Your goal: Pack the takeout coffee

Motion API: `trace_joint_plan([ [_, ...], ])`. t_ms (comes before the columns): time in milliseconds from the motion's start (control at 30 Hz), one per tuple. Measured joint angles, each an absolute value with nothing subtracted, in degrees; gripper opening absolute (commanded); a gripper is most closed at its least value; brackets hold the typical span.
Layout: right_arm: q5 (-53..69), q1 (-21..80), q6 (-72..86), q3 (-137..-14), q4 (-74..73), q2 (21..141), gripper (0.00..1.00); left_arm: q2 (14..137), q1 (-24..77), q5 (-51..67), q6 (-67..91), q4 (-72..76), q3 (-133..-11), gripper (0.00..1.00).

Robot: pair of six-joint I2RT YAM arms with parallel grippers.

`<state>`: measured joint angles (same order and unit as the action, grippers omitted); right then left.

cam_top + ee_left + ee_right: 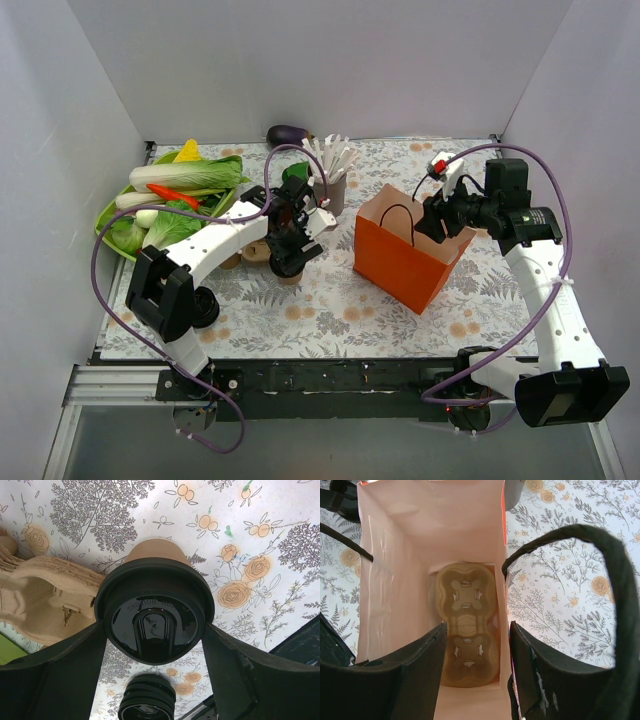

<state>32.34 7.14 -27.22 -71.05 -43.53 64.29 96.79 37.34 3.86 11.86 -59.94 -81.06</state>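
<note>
The takeout coffee, a brown kraft cup with a round black lid, sits between my left gripper's fingers, which are open at the lid's rim on both sides. In the top view the coffee is left of the orange paper bag, under my left gripper. My right gripper is open at the bag's far right rim. In the right wrist view it straddles the bag's right wall, one finger inside and one outside. A pulp cup carrier lies on the bag's floor.
A second pulp carrier lies beside the coffee. A round black ribbed object sits below it. A green plate of vegetables is at the far left. An eggplant and a grey cup of white sticks stand behind. The bag's black handle arcs over my right finger.
</note>
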Motion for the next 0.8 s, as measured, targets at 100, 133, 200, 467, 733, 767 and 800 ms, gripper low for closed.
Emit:
trace_joint_plan([
  [100, 32.34, 7.14, -27.20, -71.07, -43.55, 64.71, 0.61, 96.77, 37.34, 3.75, 12.03, -59.46, -81.06, 0.74],
  [133, 32.34, 7.14, -27.20, -71.07, -43.55, 64.95, 0.61, 96.77, 37.34, 3.68, 12.08, -59.35, -81.06, 0.74],
  [200, 32.34, 7.14, -27.20, -71.07, -43.55, 65.36, 0.61, 96.75, 37.34, 3.53, 12.21, -59.11, -81.08, 0.98],
  [467, 32.47, 7.14, -27.14, -71.09, -43.53, 65.87, 0.61, 96.73, 37.34, 3.84, 12.27, -59.00, -81.08, 0.98],
  [733, 32.82, 7.14, -26.96, -71.09, -43.53, 65.91, 0.61, 96.73, 37.34, 3.92, 12.23, -58.89, -81.10, 0.79],
  [767, 32.82, 7.14, -26.94, -71.09, -43.53, 65.89, 0.61, 96.73, 37.34, 4.01, 12.25, -58.89, -81.10, 0.77],
  [800, 32.82, 7.14, -26.94, -71.09, -43.53, 65.91, 0.61, 96.73, 37.34, 4.08, 12.27, -58.89, -81.10, 0.76],
])
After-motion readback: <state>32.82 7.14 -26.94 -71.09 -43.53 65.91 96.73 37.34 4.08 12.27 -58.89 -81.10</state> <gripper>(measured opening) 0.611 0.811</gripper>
